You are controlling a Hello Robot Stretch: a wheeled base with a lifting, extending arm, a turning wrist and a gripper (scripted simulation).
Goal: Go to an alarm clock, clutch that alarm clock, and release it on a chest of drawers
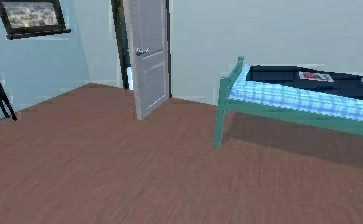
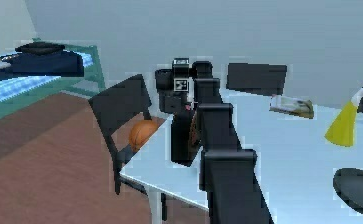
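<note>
The gripper is seen at the far end of the arm, over the near left part of a white table. The state of its fingers cannot be told, nor whether anything is held. Just left of the gripper an orange ball is seen, on the seat of a dark chair. Beyond the gripper, to the right, a second dark chair is drawn up to the table. Farther right a yellow lamp shade is set on the tabletop. Which thing, if any, is the alarm clock cannot be told. Well left of the gripper a bed is seen.
</note>
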